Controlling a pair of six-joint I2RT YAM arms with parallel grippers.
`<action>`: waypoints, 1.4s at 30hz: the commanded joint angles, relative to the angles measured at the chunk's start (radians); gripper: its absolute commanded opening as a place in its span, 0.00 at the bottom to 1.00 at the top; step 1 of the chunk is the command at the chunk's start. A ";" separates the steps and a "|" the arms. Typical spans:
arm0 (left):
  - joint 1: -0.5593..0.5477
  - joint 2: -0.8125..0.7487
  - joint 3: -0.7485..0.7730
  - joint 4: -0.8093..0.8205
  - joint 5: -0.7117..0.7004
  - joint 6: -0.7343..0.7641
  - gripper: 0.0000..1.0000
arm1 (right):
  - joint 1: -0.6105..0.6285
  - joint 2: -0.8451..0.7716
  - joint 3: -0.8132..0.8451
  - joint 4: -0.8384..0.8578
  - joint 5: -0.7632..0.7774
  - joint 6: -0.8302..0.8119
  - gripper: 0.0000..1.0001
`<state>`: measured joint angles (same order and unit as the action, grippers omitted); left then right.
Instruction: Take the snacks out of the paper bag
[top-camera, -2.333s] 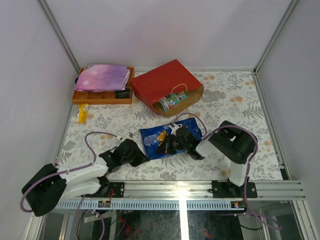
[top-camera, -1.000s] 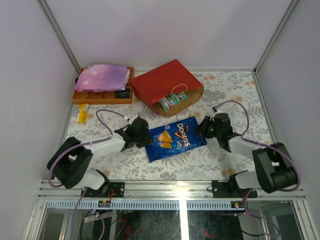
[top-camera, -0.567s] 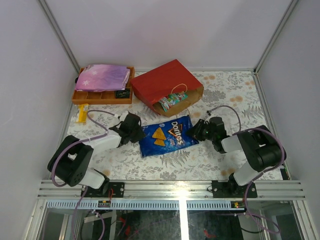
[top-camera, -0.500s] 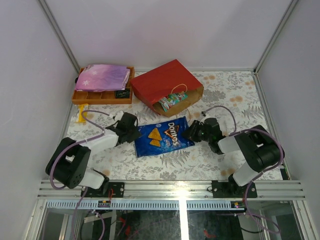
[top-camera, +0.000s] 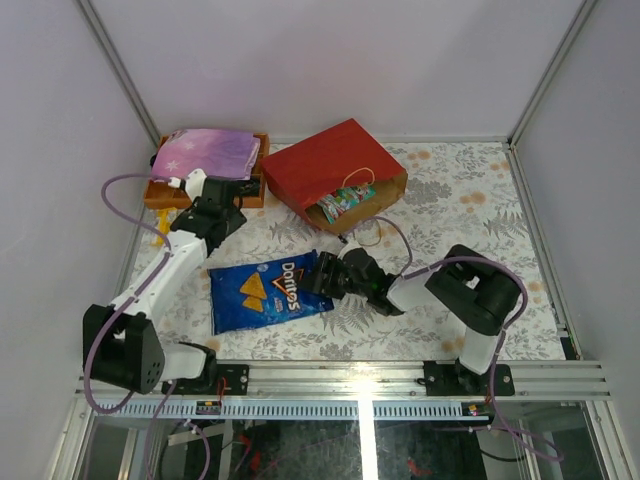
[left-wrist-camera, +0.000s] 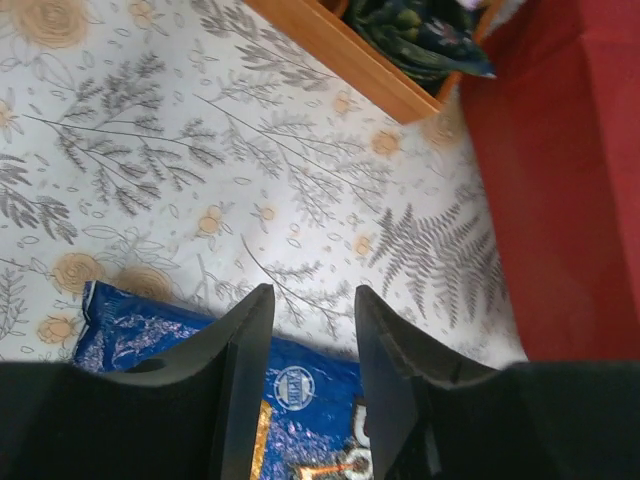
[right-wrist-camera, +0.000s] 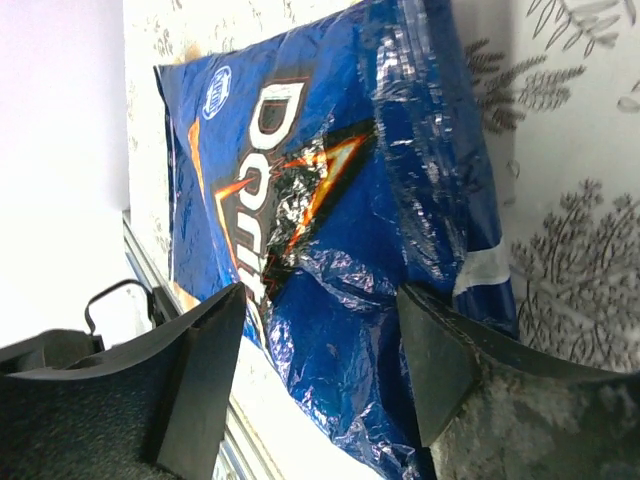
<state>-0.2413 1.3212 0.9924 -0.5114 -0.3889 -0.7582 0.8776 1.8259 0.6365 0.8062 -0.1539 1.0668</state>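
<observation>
Directions are read off the top view, with the far wall at 12 o'clock.

1. The Doritos bag lies flat and face up on the table. It is at 8 o'clock from the table's middle and close to the paper bag. Its long axis runs roughly 9 to 3 o'clock, and the logo end points toward 3.
2. The right gripper sits at that 3 o'clock end. Its jaws are spread wide and straddle the bag's edge. I cannot tell whether they touch it.
3. The left gripper hangs near the orange tray, at 11 o'clock from the Doritos bag. There is a narrow gap between its fingers and nothing in it.
4. The paper bag lies on its side at 12 o'clock. Its long axis runs 10 to 4 and its mouth points to 4, with a green packet in the mouth.
</observation>
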 joint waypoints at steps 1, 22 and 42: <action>-0.006 -0.088 -0.008 -0.050 0.148 0.096 0.40 | 0.013 -0.141 -0.046 -0.144 0.120 -0.008 0.74; -0.035 -0.101 -0.483 0.134 0.257 -0.102 0.40 | -0.326 -0.054 -0.014 -0.032 -0.392 -0.211 0.67; 0.018 -0.045 -0.427 0.105 0.155 -0.046 0.36 | -0.259 0.122 0.054 0.319 -0.531 0.053 0.62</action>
<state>-0.2420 1.2121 0.5186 -0.4049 -0.1738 -0.8375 0.6144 2.0003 0.6861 1.0088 -0.6125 1.0595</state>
